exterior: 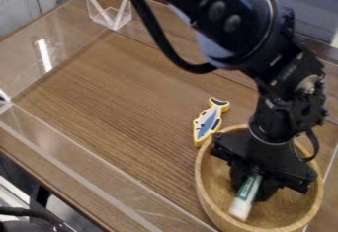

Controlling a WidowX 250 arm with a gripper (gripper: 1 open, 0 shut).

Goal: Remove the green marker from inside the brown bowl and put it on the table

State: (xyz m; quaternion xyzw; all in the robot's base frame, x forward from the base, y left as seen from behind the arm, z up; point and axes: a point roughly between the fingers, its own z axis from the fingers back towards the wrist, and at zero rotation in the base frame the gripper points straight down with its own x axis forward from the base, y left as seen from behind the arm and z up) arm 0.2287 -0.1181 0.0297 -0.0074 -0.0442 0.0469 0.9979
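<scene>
From my remote seat, I see the black fingers down inside the bowl, pointing straight at its floor and drawn in close on either side of the marker. They sit tight against the marker's upper end, but the black hardware hides the contact, so I cannot tell whether they are truly pinching it.

The marker lies on the bowl's floor, its white barrel slanting toward the lower left. I can just make out a bit of green on the barrel near the fingers. The white tip of the barrel ends short of the bowl's near wall. The cap end is hidden under the fingers.

The bowl is light brown wood, round and shallow, sitting at the bottom right corner of my view on the counter. Its lower rim is cut off by the frame edge.

Just beside the bowl's upper left rim lies a small fish toy in blue and yellow, flat on the counter, its tail pointing up and right. I can't tell whether it touches the rim.

Above the fingers, the black arm rises and bends off toward the top of the picture, blocking the counter's far right.

Clear acrylic walls run along the left and far sides of the dark wood-grain counter.
</scene>
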